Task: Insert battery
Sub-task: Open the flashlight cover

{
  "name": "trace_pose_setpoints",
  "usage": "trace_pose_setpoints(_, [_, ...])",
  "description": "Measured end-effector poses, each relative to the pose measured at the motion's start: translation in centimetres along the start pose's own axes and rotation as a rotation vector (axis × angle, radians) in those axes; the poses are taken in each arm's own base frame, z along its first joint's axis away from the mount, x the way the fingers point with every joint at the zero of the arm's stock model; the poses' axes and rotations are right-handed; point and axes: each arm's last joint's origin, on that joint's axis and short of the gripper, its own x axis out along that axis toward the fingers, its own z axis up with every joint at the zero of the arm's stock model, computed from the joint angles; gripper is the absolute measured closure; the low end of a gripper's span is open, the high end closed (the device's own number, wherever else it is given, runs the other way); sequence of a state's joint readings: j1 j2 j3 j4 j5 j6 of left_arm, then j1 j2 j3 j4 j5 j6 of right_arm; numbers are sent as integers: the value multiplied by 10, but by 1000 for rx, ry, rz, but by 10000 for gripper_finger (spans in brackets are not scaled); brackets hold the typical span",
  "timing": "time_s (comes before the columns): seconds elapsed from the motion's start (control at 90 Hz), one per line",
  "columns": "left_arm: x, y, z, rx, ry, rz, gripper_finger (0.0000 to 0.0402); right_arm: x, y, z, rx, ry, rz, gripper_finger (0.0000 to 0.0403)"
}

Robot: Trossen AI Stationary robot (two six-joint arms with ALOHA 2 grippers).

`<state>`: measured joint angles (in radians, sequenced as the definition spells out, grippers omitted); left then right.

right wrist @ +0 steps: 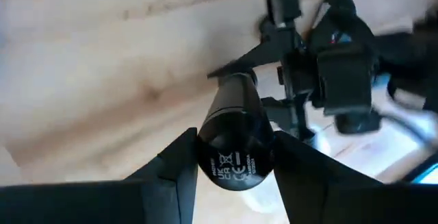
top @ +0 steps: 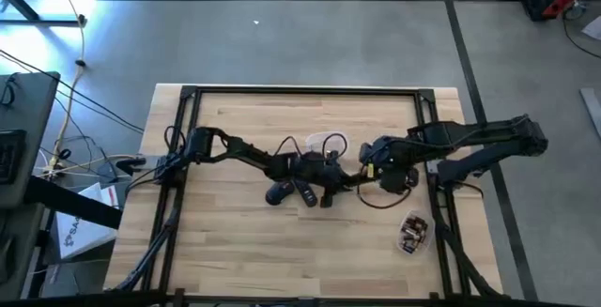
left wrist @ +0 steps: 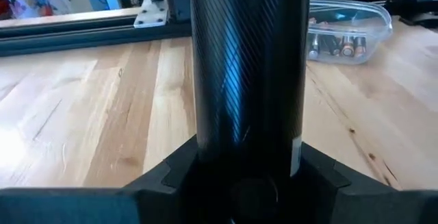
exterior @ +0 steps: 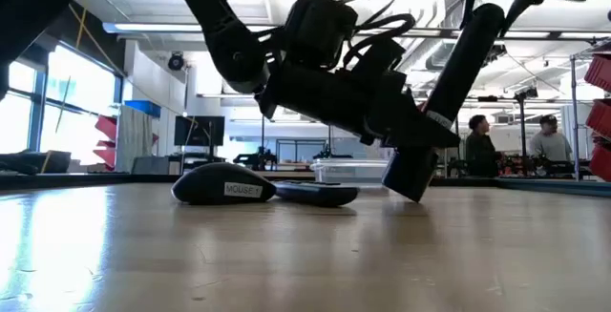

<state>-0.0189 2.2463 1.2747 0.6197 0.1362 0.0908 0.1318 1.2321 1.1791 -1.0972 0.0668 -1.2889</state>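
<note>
Between both tools (top: 324,192), gripped at each end, flashlight (right wrist: 233,131) tilts downward.

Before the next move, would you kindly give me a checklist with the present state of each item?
1. Left end effector grips the black glossy cylinder: ok, shut on it.
2. Right end effector holds the cylinder's marked end: ok, fingers close on both sides.
3. Battery in hand: not ok. None shows in either end effector; batteries lie in the clear plastic tub.
4. Cylinder's battery opening accessible: cannot tell.
5. Black computer mouse out of the way: ok, it rests on the wooden table apart from the cylinder.
</note>
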Motion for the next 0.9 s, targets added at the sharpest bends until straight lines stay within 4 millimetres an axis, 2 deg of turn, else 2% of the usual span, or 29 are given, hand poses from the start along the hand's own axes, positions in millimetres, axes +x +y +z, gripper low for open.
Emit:
trace_pose_setpoints(0.311, [-5, 17, -7, -140, 45, -209, 264, 2, 1, 17, -491, 216, -39, 269])
trace_pose_setpoints(0.567, [-19, 29, 0, -148, 98, -356, 266, -1, 2, 32, -686, 245, -98, 269])
trace_pose_setpoints(0.667, [-22, 29, 4, -141, 108, -346, 266, -1, 1, 35, -547, 247, -133, 269])
trace_pose_setpoints(0.8, [-23, 29, 5, -126, 128, -301, 267, -8, 6, 30, -187, 243, -167, 269])
trace_pose_setpoints(0.9, [-23, 27, 6, -115, 121, -293, 267, -12, 15, 17, 86, 242, -111, 269])
